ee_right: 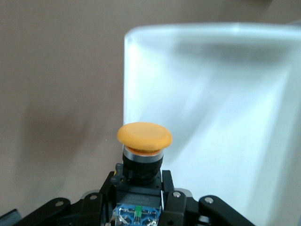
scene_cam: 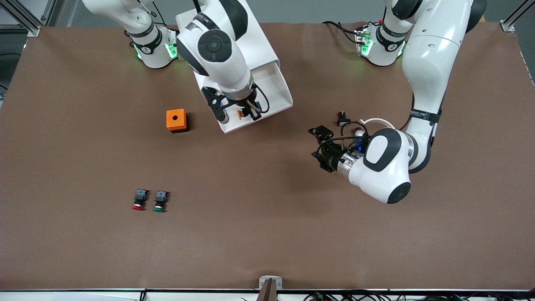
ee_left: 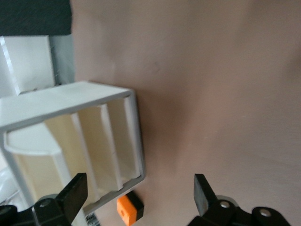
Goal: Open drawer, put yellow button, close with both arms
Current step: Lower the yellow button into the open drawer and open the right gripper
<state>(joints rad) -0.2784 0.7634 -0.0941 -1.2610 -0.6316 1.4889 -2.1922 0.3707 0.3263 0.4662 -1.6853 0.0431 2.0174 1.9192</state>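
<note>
The white cabinet [scene_cam: 261, 42] stands at the back of the table, between the two arm bases. Its top drawer [scene_cam: 285, 90] is pulled out toward the front camera. My right gripper [scene_cam: 247, 112] is shut on the yellow button [scene_cam: 241, 113] and holds it over the open drawer near its front edge. In the right wrist view the gripper [ee_right: 139, 186] grips the button's black body, with the yellow cap [ee_right: 144, 136] over the drawer's white corner [ee_right: 211, 94]. My left gripper [scene_cam: 321, 147] is open and empty, over bare table toward the left arm's end. It points at the cabinet [ee_left: 84, 94].
An orange box with a round hole [scene_cam: 176, 120] sits beside the drawer toward the right arm's end, and it also shows in the left wrist view [ee_left: 128, 209]. A red-capped button [scene_cam: 139, 200] and a green-capped button [scene_cam: 160, 201] lie nearer the front camera.
</note>
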